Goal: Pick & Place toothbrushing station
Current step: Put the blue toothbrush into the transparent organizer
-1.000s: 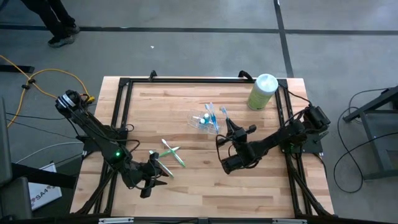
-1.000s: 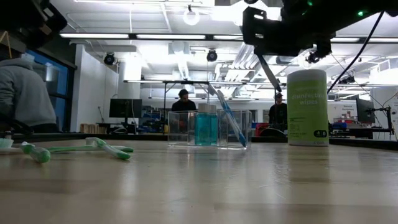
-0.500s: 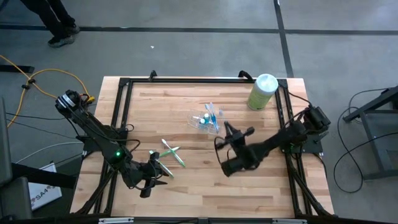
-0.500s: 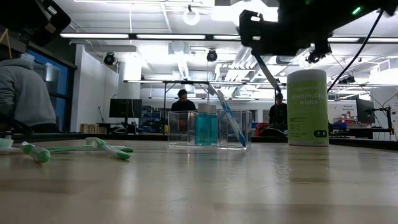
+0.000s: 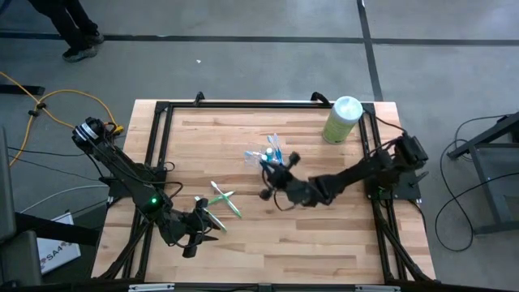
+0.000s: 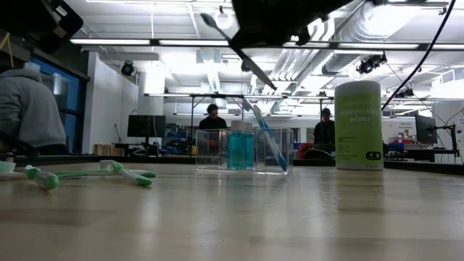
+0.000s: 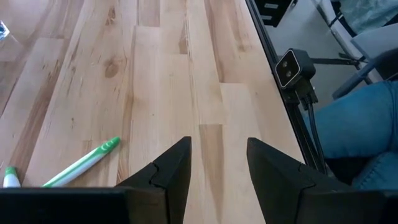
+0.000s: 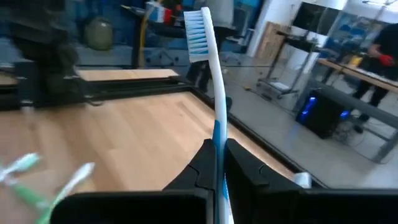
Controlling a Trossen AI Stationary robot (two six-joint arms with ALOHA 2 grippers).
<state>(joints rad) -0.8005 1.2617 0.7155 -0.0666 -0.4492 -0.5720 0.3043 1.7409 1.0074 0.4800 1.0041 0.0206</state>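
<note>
The clear plastic cup (image 5: 258, 157) stands on the table's far middle. It holds blue-capped tubes (image 6: 240, 148) and two blue-white toothbrushes (image 6: 269, 139) that lean on its rim. Three green-white toothbrushes (image 5: 225, 199) lie flat on the table to its left. My right gripper (image 5: 272, 172) hovers just right of the cup, above the table, shut on another blue-white toothbrush (image 8: 214, 93). My left gripper (image 7: 217, 167) is open and empty, low over the near-left table, beside the green toothbrushes (image 7: 84, 163). My right gripper pinches the blue-white toothbrush by its handle (image 8: 217, 138) between its two fingers. The neck and the bristle head (image 8: 198, 31) stick out past the fingertips. The brush is lifted clear of the table.
A large pale green canister with a white top (image 5: 342, 118) stands at the far right corner. A black frame (image 5: 243, 104) runs along the table's edges. People show in the room beyond the table (image 6: 25, 109).
My right gripper has swung toward the table's left edge, to the cup, carrying the blue-white toothbrush clear of the table. The arm has stretched out and turned. The cup and the green toothbrushes have stayed in place.
</note>
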